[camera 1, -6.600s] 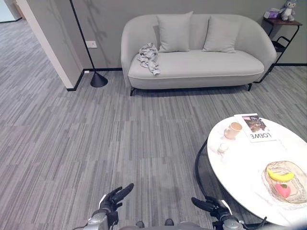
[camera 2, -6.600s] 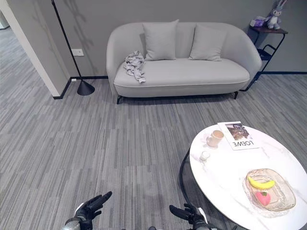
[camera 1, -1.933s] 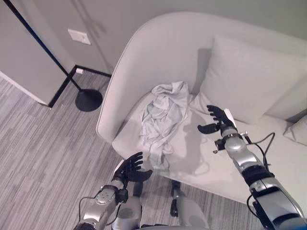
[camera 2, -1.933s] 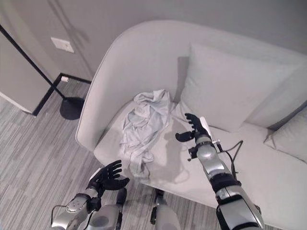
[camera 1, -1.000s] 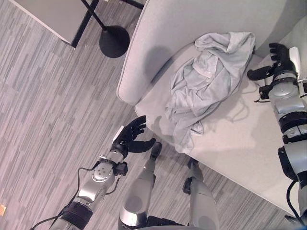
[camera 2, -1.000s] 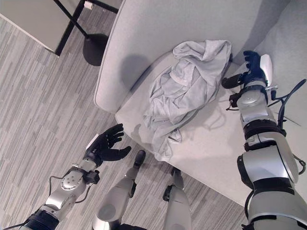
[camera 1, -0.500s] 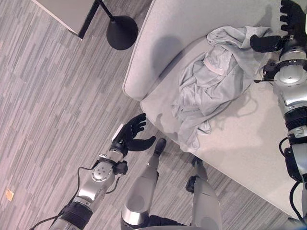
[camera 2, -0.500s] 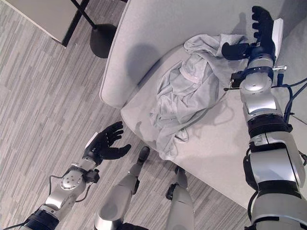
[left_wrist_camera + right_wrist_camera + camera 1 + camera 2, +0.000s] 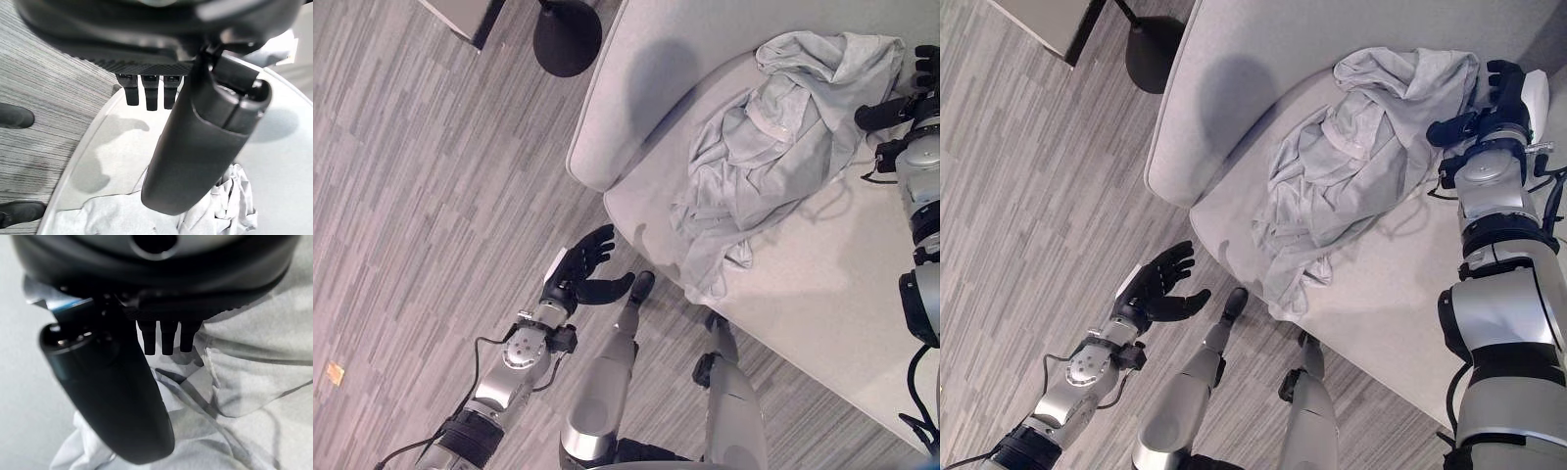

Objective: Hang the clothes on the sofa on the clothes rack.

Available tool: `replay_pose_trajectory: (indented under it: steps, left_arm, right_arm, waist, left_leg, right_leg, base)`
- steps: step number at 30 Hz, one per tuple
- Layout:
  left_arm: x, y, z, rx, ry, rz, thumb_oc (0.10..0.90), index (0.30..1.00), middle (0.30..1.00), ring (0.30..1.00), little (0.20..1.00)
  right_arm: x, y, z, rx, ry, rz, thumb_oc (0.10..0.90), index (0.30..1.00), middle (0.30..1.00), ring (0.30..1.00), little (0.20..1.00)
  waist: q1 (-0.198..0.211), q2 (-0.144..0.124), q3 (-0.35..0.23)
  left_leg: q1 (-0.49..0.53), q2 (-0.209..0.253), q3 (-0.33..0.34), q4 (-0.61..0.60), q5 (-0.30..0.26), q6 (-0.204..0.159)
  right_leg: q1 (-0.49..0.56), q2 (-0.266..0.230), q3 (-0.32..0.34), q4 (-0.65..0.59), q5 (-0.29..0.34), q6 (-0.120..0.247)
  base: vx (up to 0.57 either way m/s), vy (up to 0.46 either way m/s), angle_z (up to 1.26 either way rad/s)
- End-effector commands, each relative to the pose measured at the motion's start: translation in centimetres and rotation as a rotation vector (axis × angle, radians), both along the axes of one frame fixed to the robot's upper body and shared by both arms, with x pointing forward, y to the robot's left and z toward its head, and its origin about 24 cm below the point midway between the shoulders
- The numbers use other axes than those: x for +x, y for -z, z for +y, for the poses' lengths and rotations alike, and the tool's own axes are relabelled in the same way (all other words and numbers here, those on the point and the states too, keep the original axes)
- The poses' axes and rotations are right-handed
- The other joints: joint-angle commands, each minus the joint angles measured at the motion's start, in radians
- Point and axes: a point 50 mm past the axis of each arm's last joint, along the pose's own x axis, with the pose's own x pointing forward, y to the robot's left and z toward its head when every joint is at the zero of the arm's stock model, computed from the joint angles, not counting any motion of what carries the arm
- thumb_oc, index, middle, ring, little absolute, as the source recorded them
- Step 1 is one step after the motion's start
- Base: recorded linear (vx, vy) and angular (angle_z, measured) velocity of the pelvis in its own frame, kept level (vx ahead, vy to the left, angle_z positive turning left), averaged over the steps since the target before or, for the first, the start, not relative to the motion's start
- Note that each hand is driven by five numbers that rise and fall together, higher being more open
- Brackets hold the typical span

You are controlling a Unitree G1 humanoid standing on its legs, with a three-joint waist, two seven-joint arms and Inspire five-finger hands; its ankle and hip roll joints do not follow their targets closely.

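Left eye view: a crumpled pale grey shirt (image 9: 773,147) lies on the sofa (image 9: 636,88) seat, upper right of the frame. The left hand (image 9: 579,279) hovers lower left over the carpet, fingers spread wide, empty.

Right eye view: the right hand (image 9: 1489,108) sits at the shirt's upper-right edge, spread wide and holding nothing.

Right wrist view: soft folds lie beneath the fingers (image 9: 161,338). The cloth looks light and limp; a bunched ridge near the collar should give the surest hold.
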Motion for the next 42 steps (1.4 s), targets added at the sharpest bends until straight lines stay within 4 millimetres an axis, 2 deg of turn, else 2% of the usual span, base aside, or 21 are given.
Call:
replay_pose_trajectory:
  steps: [1, 3, 9, 13, 15, 16, 19, 20, 21, 27, 31, 32, 35, 36, 37, 39, 40, 41, 42]
  left_arm:
    - [-0.5, -4.4, 0.5, -0.011, 0.025, -0.228, 0.8, 0.9, 0.9, 0.9, 0.9]
    - [-0.5, -4.4, 0.6, -0.009, 0.017, -0.231, 0.8, 0.9, 0.9, 0.9, 0.9]
    - [-0.3, -4.6, 0.6, -0.014, 0.019, -0.236, 0.8, 0.9, 0.9, 0.9, 0.9]
    - [-0.5, -5.0, 0.6, -0.016, 0.02, -0.253, 0.8, 0.9, 0.9, 0.9, 0.9]
    - [-0.6, -5.2, 0.5, -0.017, 0.023, -0.261, 0.8, 0.9, 0.9, 0.9, 0.9]
    - [-0.6, -5.6, 0.5, -0.018, 0.028, -0.276, 0.8, 0.9, 0.9, 0.9, 0.9]
    - [-0.7, -5.8, 0.4, -0.023, 0.031, -0.288, 0.8, 0.9, 0.9, 0.9, 0.9]
    - [-0.7, -6.1, 0.4, -0.022, 0.034, -0.299, 0.8, 0.9, 0.9, 0.9, 0.9]
    - [-0.8, -6.4, 0.4, -0.02, 0.04, -0.317, 0.8, 0.9, 0.9, 0.9, 0.9]
    - [-0.7, -6.9, 0.7, -0.025, 0.02, -0.338, 0.8, 0.9, 0.9, 0.9, 0.9]
    - [-0.5, -7.1, 1.4, -0.032, -0.045, -0.351, 0.8, 0.9, 0.9, 0.9, 0.9]
    - [-0.5, -7.2, 1.4, -0.03, -0.044, -0.353, 0.8, 0.9, 0.9, 0.9, 0.9]
    - [-0.3, -7.2, 2.3, -0.017, -0.112, -0.362, 0.8, 0.9, 0.9, 0.9, 0.9]
    - [-0.3, -7.2, 2.3, -0.014, -0.11, -0.363, 0.8, 0.9, 0.9, 0.9, 0.9]
    - [-0.1, -7.3, 2.7, -0.002, -0.134, -0.373, 0.8, 0.9, 0.9, 0.9, 0.9]
    - [0.0, -7.5, 3.0, -0.002, -0.152, -0.384, 0.8, 0.9, 0.9, 0.9, 0.9]
    - [0.0, -7.6, 3.1, -0.002, -0.154, -0.388, 0.8, 0.9, 0.9, 0.9, 0.9]
    - [0.1, -8.0, 3.3, 0.014, -0.154, -0.402, 0.8, 0.9, 0.9, 0.9, 0.9]
    - [0.1, -8.0, 3.4, 0.024, -0.151, -0.402, 0.8, 0.9, 0.9, 0.9, 0.9]
  right_arm:
    - [-2.2, -7.3, -0.6, -0.141, 0.016, -0.237, 0.8, 0.9, 0.9, 0.9, 0.9]
    - [-2.4, -8.3, 0.3, -0.121, -0.035, -0.331, 0.8, 0.9, 0.9, 0.9, 0.9]
    - [-2.5, -8.5, 0.3, -0.119, -0.041, -0.327, 0.8, 0.9, 0.9, 0.9, 0.9]
    - [-2.3, -7.3, -1.4, -0.148, 0.082, -0.161, 0.8, 0.9, 0.9, 0.9, 0.9]
    - [-2.4, -7.4, -1.6, -0.156, 0.1, -0.143, 0.8, 0.9, 0.9, 0.9, 0.9]
    - [-2.6, -6.9, -2.3, -0.196, 0.153, -0.066, 0.8, 0.9, 0.9, 0.9, 0.9]
    - [-3.0, -6.6, -3.0, -0.249, 0.2, 0.009, 0.8, 0.9, 0.9, 0.9, 0.9]
    - [-3.1, -6.4, -3.3, -0.269, 0.217, 0.034, 0.568, 0.552, 0.552, 0.552, 0.552]
    - [-3.2, -6.0, -3.6, -0.283, 0.225, 0.067, 0.4, 0.3, 0.3, 0.3, 0.3]
    - [-3.0, -5.4, -3.5, -0.232, 0.203, 0.031, 0.4, 0.3, 0.3, 0.3, 0.3]
    - [-1.5, -5.3, -0.4, -0.218, 0.091, -0.132, 0.4, 0.3, 0.3, 0.3, 0.3]
    - [-1.5, -5.3, -0.4, -0.217, 0.092, -0.134, 0.4, 0.3, 0.3, 0.3, 0.3]
    - [-1.8, -6.7, 3.9, -0.361, -0.027, -0.347, 0.4, 0.3, 0.3, 0.3, 0.3]
    - [-1.9, -6.6, 3.8, -0.359, -0.024, -0.347, 0.4, 0.3, 0.3, 0.3, 0.3]
    - [-3.3, -7.4, 5.5, -0.441, -0.062, -0.474, 0.4, 0.3, 0.3, 0.3, 0.3]
    - [-5.0, -8.2, 7.2, -0.504, -0.103, -0.597, 0.4, 0.3, 0.3, 0.3, 0.3]
    - [-5.7, -8.5, 7.8, -0.508, -0.13, -0.651, 0.4, 0.3, 0.3, 0.3, 0.3]
    - [-7.0, -8.2, 9.3, -0.48, -0.217, -0.745, 0.4, 0.3, 0.3, 0.3, 0.3]
    - [-7.6, -8.0, 9.7, -0.479, -0.243, -0.77, 0.4, 0.3, 0.3, 0.3, 0.3]
  waist:
    - [0.022, -0.046, 0.003]
    - [0.026, -0.045, 0.002]
    - [0.031, -0.05, 0.002]
    - [0.049, -0.045, 0.005]
    - [0.05, -0.041, 0.005]
    - [0.056, -0.038, 0.005]
    - [0.062, -0.032, 0.005]
    - [0.065, -0.03, 0.005]
    - [0.069, -0.026, 0.006]
    - [0.071, -0.031, 0.006]
    - [0.05, -0.047, 0.006]
    - [0.05, -0.048, 0.006]
    - [0.018, -0.064, 0.006]
    - [0.02, -0.066, 0.005]
    - [-0.003, -0.079, 0.005]
    - [-0.025, -0.095, 0.005]
    - [-0.034, -0.102, 0.005]
    - [-0.055, -0.117, 0.0]
    - [-0.06, -0.126, -0.01]
  left_leg:
    - [-0.067, -0.015, 0.037, 0.053, -0.047, -0.01]
    - [-0.067, -0.018, 0.036, 0.054, -0.057, -0.012]
    - [-0.081, -0.025, 0.03, 0.058, -0.054, -0.011]
    - [-0.091, -0.023, 0.019, 0.042, -0.047, -0.013]
    - [-0.095, -0.023, 0.015, 0.037, -0.043, -0.014]
    - [-0.103, -0.025, 0.01, 0.027, -0.037, -0.015]
    - [-0.113, -0.024, 0.009, 0.019, -0.029, -0.017]
    - [-0.118, -0.024, 0.006, 0.015, -0.026, -0.018]
    - [-0.129, -0.026, -0.001, 0.008, -0.02, -0.02]
    - [-0.15, -0.027, 0.0, 0.006, -0.016, -0.022]
    - [-0.134, -0.022, 0.012, 0.014, -0.029, -0.019]
    - [-0.138, -0.024, 0.011, 0.015, -0.025, -0.018]
    - [-0.106, -0.014, 0.021, 0.018, -0.041, -0.015]
    - [-0.11, -0.015, 0.019, 0.018, -0.036, -0.015]
    - [-0.088, -0.01, 0.024, 0.02, -0.045, -0.013]
    - [-0.059, -0.005, 0.032, 0.02, -0.054, -0.011]
    - [-0.04, -0.001, 0.036, 0.022, -0.062, -0.012]
    - [0.0, 0.005, 0.045, 0.02, -0.07, -0.01]
    - [0.015, 0.006, 0.049, 0.017, -0.066, -0.008]
  right_leg:
    - [0.137, -0.066, 0.042, 0.005, -0.133, 0.115]
    - [0.141, -0.065, 0.039, 0.005, -0.14, 0.116]
    - [0.135, -0.072, 0.027, 0.005, -0.136, 0.121]
    - [0.122, -0.07, 0.019, 0.005, -0.136, 0.123]
    - [0.116, -0.069, 0.018, 0.005, -0.135, 0.124]
    - [0.104, -0.068, 0.015, 0.005, -0.133, 0.126]
    - [0.093, -0.066, 0.008, 0.005, -0.133, 0.128]
    - [0.087, -0.065, 0.006, 0.005, -0.135, 0.128]
    - [0.077, -0.063, 0.003, 0.005, -0.135, 0.131]
    - [0.06, -0.059, 0.002, 0.005, -0.138, 0.13]
    - [0.074, -0.054, 0.01, 0.005, -0.144, 0.126]
    - [0.071, -0.056, 0.009, 0.005, -0.14, 0.127]
    - [0.092, -0.052, 0.02, 0.005, -0.147, 0.123]
    - [0.089, -0.053, 0.019, 0.005, -0.143, 0.124]
    - [0.106, -0.054, 0.021, 0.005, -0.141, 0.124]
    - [0.128, -0.053, 0.026, 0.005, -0.143, 0.121]
    - [0.143, -0.051, 0.027, 0.005, -0.148, 0.119]
    - [0.174, -0.05, 0.03, 0.005, -0.152, 0.115]
    - [0.186, -0.052, 0.03, 0.005, -0.15, 0.115]
  base:
    - [0.04, 0.006, 0.05]
    - [0.04, 0.011, 0.02]
    - [0.01, -0.008, 0.05]
    - [0.01, -0.011, 0.08]
    - [0.0, -0.005, 0.03]
    - [0.0, -0.01, 0.07]
    - [0.0, -0.009, 0.07]
    - [0.01, -0.022, 0.05]
    - [0.01, -0.022, 0.05]
    - [0.0, 0.003, 0.06]
    - [0.0, 0.0, 0.0]
    - [0.0, 0.0, 0.0]
    - [0.0, 0.0, -0.07]
    - [0.0, -0.028, -0.11]
    - [-0.01, -0.029, -0.1]
    - [0.0, -0.043, -0.1]
    - [-0.01, -0.042, -0.16]
    - [-0.01, -0.03, -0.23]
    - [0.01, -0.027, -0.27]
